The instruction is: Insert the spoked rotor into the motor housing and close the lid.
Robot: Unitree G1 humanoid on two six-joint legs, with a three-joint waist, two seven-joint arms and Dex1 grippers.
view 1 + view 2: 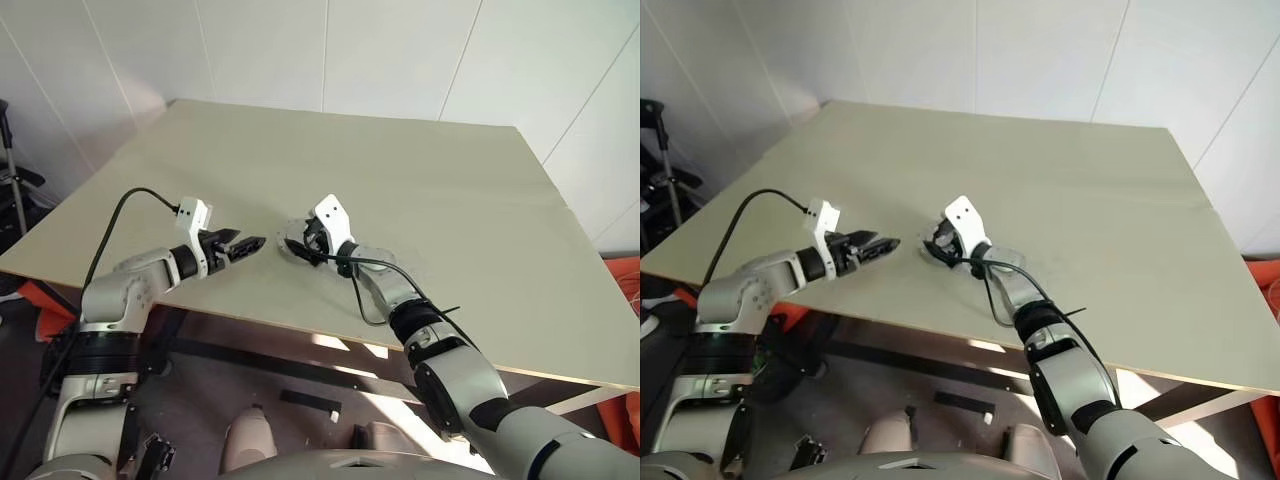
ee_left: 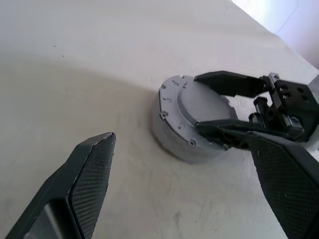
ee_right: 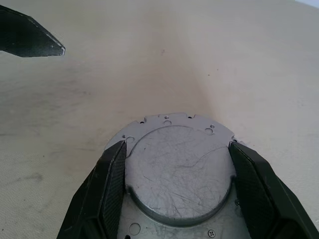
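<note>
Your right gripper clasps what may be the motor housing; your left gripper, spread empty just left, could knock it askew

Round metal assembly sits on the tabletop, near its front edge, roughly mid-width. Right hand is directly over it, one finger on each side of its raised top disc. Left hand is just left of the assembly, apart from it, pointing toward it above the tabletop.
</note>
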